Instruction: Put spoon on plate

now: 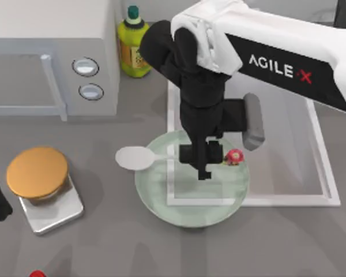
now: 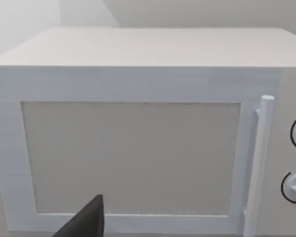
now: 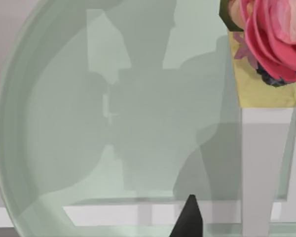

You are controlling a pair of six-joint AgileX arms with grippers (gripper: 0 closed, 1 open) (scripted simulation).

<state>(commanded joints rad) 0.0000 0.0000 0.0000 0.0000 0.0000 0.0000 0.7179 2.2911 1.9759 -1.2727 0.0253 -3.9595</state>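
The small white spoon with a pink flower knob (image 1: 139, 157) is laid across the wide pale green glassy plate (image 1: 161, 196), its bowl overhanging the left rim.

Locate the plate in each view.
Top view: plate low centre, overlapping the white mat at its near-left corner.
Left wrist view: faces the microwave door instead.
Right wrist view: plate close up, rim curving round.
Shared landmark: the white mat border, seen through the plate.

Right gripper (image 1: 203, 161) low, left arm parked.
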